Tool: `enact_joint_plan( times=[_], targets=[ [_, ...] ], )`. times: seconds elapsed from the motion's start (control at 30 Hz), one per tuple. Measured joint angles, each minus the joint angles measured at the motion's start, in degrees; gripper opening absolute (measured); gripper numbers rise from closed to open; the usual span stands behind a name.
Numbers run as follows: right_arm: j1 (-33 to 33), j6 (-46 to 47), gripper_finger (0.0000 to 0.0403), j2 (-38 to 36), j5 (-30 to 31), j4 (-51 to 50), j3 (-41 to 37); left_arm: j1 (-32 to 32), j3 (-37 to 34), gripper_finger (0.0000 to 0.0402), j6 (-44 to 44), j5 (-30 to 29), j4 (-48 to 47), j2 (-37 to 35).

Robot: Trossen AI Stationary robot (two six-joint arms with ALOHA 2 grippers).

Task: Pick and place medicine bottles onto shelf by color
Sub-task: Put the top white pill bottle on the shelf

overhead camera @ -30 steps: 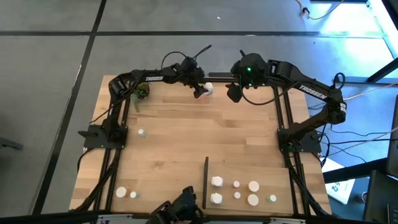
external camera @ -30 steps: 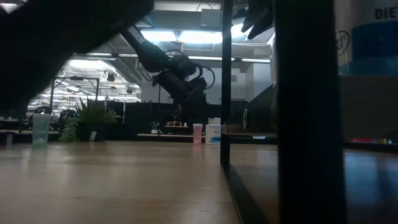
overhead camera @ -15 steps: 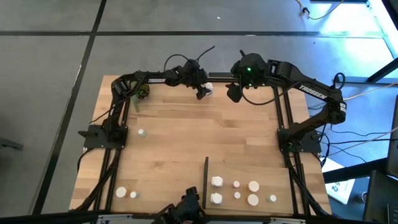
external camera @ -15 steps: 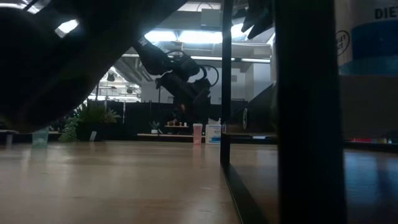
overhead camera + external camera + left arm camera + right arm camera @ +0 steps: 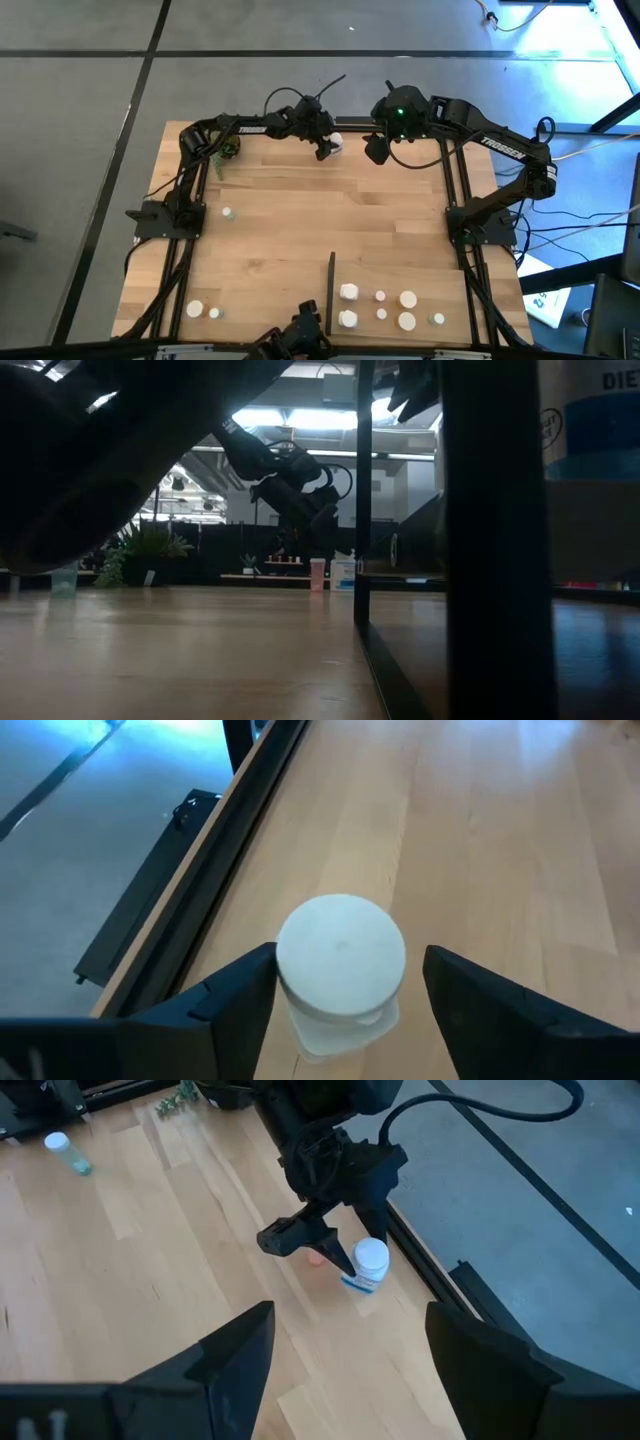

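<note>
Seven white bottles (image 5: 378,308) stood upright on the shelf (image 5: 425,278) at the near right of the table (image 5: 300,230), right of its black strip (image 5: 330,292): a far row of three and a near row of four, the far-right near one with a greenish top. Two more white bottles (image 5: 204,309) sat at the near left, off the shelf. One white-capped green bottle (image 5: 227,214) stood alone mid-left. Writing: "DIE" on a blue-and-white container (image 5: 590,420) at the low view's right edge; white lettering on both arms, reading "TROSSEN". Plant (image 5: 229,146) at the far left corner. Left gripper (image 5: 328,147) was at the far edge, fingers (image 5: 215,1010) wide, either side of an upright white-capped bottle (image 5: 340,970), not gripping; blue label low on it, text unreadable. A pinkish bottle (image 5: 316,1259) stood just beside it, partly hidden by the fingers. Right gripper (image 5: 376,148) hovered near the far edge right of that, fingers (image 5: 235,1355) apart, holding nothing.
</note>
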Motion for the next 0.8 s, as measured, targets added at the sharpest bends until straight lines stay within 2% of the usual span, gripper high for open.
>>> enact_joint_plan(
  times=[0.47, 0.8],
  targets=[
    [0.01, 2.82, 0.0261, 0.00, 0.00, 0.00, 0.00, -0.30, 0.00, 0.0195, -0.17, 0.32, -0.36, 0.00],
    [0.01, 2.75, 0.0261, 0.00, 0.00, 0.00, 0.00, -0.33, 0.00, 0.0187, -0.42, 0.10, -0.41, 0.00]
  ],
)
